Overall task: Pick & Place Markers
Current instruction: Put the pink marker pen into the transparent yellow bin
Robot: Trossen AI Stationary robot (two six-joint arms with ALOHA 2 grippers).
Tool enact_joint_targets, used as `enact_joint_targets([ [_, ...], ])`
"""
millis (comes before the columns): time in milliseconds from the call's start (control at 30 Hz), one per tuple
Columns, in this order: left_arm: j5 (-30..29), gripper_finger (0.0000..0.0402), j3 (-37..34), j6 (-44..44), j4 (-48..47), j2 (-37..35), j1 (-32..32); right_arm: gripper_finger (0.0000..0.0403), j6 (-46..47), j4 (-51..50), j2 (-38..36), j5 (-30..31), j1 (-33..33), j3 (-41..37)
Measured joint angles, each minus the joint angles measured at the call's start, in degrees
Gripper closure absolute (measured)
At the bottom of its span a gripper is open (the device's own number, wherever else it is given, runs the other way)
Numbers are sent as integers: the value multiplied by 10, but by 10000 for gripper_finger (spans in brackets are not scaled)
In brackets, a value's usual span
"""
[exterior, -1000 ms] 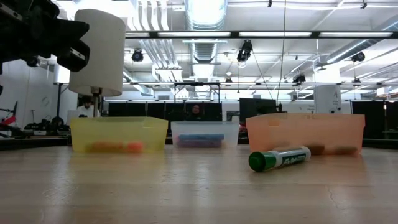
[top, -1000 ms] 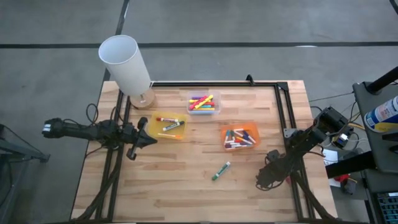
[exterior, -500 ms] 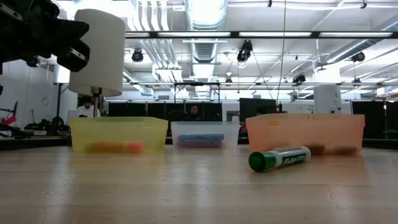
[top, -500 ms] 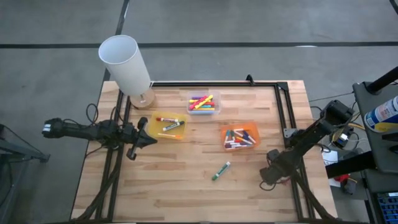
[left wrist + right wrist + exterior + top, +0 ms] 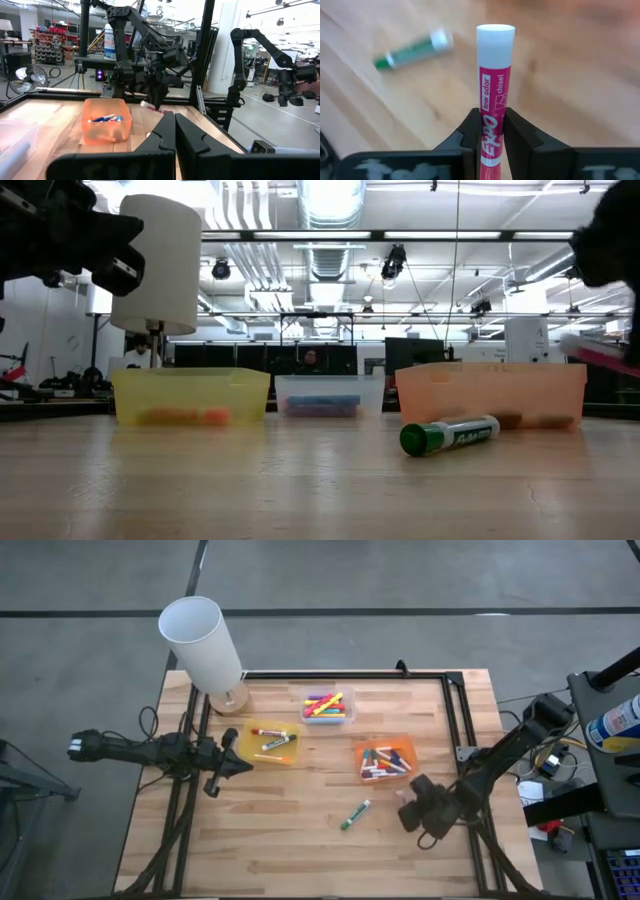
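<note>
The right gripper (image 5: 489,127) had its fingers closed around a pink marker (image 5: 493,95), which stuck straight out past the fingertips. The marker was a slim pink barrel with white lettering and a flat white end. Seen from above, this gripper (image 5: 412,808) hung over the bare wood of the table (image 5: 300,840), near the right edge and below the orange tray (image 5: 386,760).

A green marker (image 5: 355,814) with a white band lay loose on the table just left of the gripper, apart from all the trays. More markers in mixed colours lay in the orange tray, the clear tray (image 5: 328,706) and the yellow tray (image 5: 272,744).

The left gripper (image 5: 174,131) had its fingers pressed together with nothing between them, and it sat at the left end of the yellow tray (image 5: 228,757). A white cup (image 5: 201,640) stood upright at the table's back left corner.

From table height only a dark edge of the right arm (image 5: 610,240) and a pink sliver of the held marker (image 5: 600,356) showed, cut off by the frame. From above the held marker was hidden under the gripper. The tray contents looked like coloured smudges through the tray walls.
</note>
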Motion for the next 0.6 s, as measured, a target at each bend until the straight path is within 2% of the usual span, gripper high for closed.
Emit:
enact_joint_targets([
  [233,0,401,0,0,-5,1,0,354,-81,-4,-24,197,-5,0],
  [400,0,401,0,0,-8,1,0,354,-90,-28,-27,333,-22,0],
  [500,0,401,0,0,-8,1,0,354,-89,-51,-25,372,-42,0],
  [600,0,401,0,0,-8,1,0,354,-102,-66,-25,385,-75,0],
])
